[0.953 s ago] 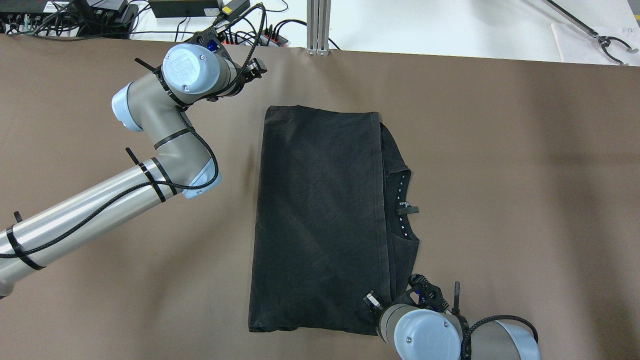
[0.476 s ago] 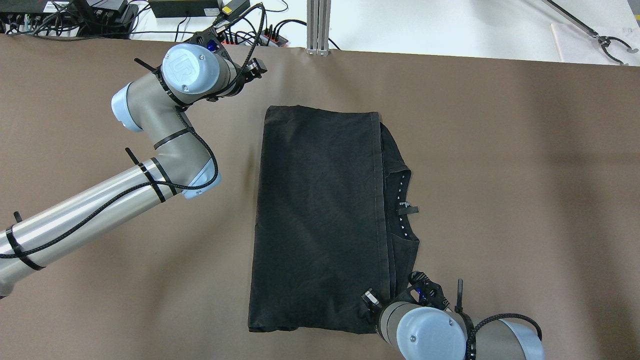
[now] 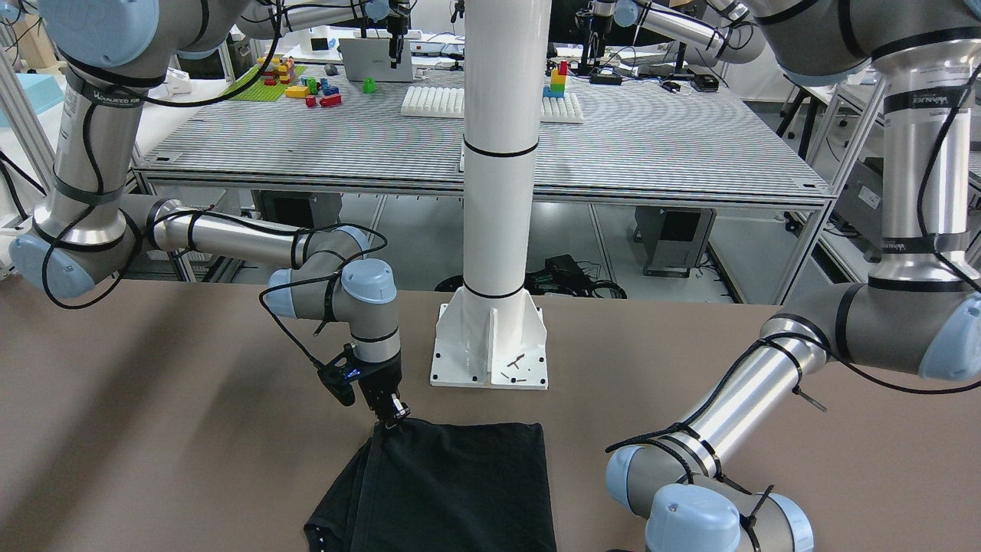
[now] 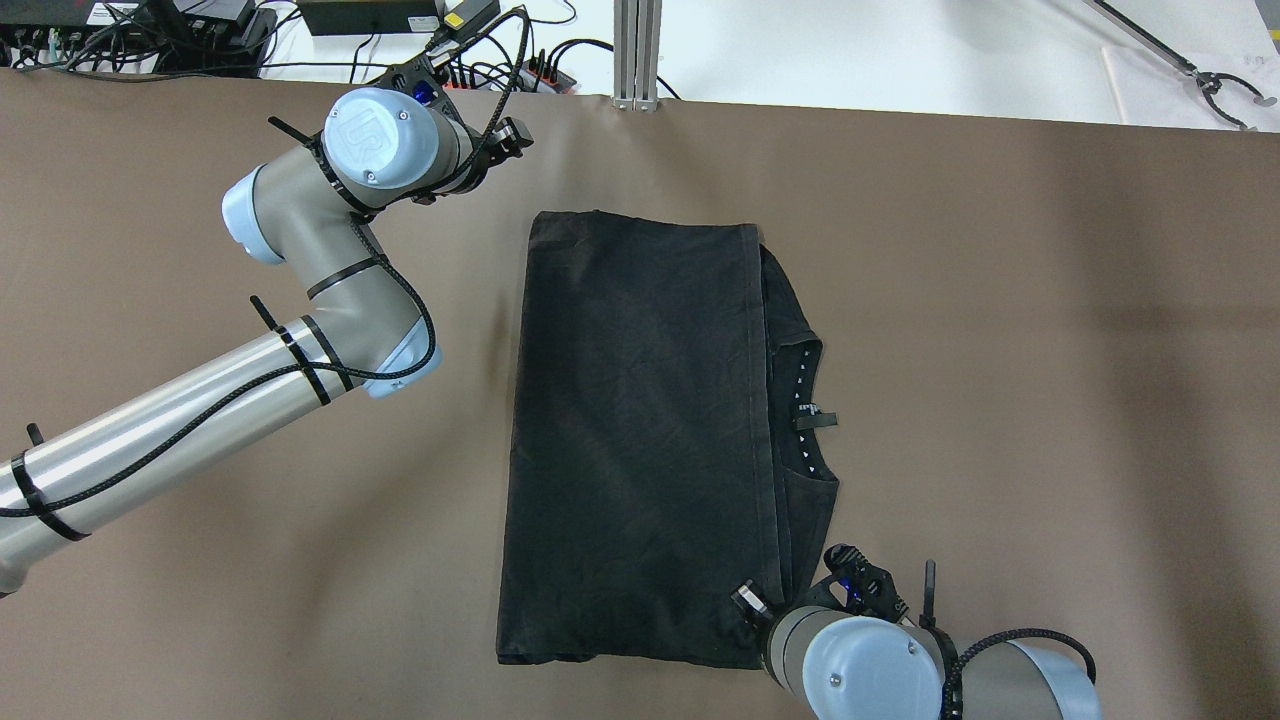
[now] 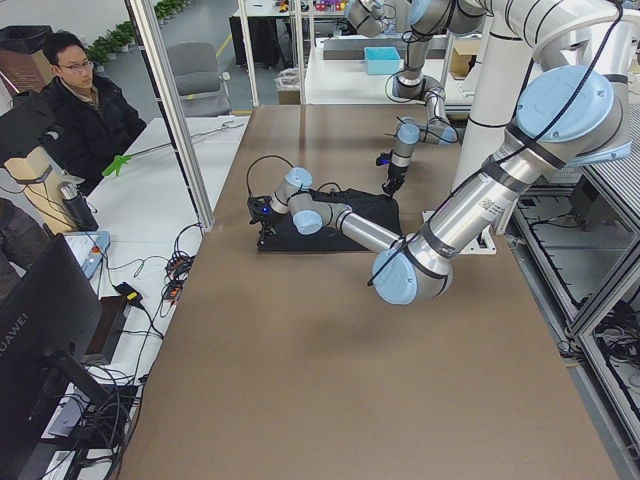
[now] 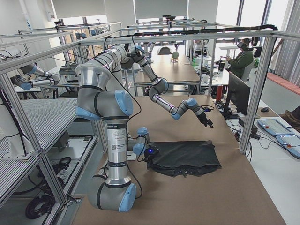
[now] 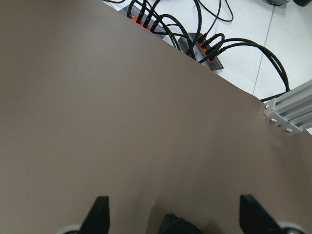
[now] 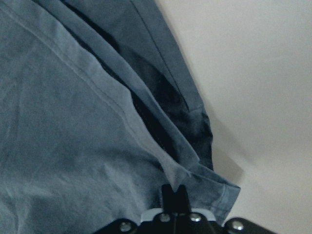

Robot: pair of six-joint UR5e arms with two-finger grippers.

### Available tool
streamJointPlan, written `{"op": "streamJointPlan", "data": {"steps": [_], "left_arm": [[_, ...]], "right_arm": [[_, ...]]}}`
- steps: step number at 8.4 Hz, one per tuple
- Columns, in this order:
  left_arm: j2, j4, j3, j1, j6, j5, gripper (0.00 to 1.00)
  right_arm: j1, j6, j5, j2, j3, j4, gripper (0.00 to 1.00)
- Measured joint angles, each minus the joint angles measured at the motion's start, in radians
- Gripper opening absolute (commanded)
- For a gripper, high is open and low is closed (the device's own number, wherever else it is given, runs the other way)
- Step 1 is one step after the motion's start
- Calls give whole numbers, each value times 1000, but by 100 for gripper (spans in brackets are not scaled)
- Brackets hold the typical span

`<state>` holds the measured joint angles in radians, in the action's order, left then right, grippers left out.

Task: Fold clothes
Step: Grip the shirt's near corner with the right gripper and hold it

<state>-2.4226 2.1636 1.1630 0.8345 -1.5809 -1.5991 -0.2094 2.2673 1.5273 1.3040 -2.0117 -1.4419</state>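
The black clothes (image 4: 640,430) lie folded flat on the brown table, collar side showing at the right; they also show in the front-facing view (image 3: 460,483). My right gripper (image 3: 394,416) sits at the cloth's near right corner. In the right wrist view (image 8: 173,192) its fingertips are pressed together on the hem of the clothes (image 8: 73,146). My left gripper (image 7: 173,214) is open, its fingers (image 7: 100,212) spread wide over bare table beyond the cloth's far left corner. In the overhead view both grippers show beside their wrists.
A white pole's base plate (image 3: 490,345) stands on the table behind the cloth. An aluminium post (image 4: 637,55) and cables with a power strip (image 4: 500,70) lie along the far edge. An operator (image 5: 85,110) sits beyond that edge.
My right wrist has risen slightly. The clothes and the left arm have not visibly moved.
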Motion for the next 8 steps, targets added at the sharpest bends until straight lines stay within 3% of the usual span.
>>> {"op": "streamJointPlan", "data": {"steps": [3, 4, 6, 8], "left_arm": [[-1, -1, 1, -5, -19, 2, 94], [-1, -1, 1, -9, -23, 9, 94], [-1, -1, 1, -13, -27, 16, 94], [-2, -1, 1, -14, -28, 17, 94]], "right_arm": [[-2, -4, -5, 1, 41, -1, 58], [-3, -5, -5, 0, 47, -2, 48], [-3, -5, -6, -1, 50, -5, 0], [-4, -2, -5, -4, 48, -9, 0]]}}
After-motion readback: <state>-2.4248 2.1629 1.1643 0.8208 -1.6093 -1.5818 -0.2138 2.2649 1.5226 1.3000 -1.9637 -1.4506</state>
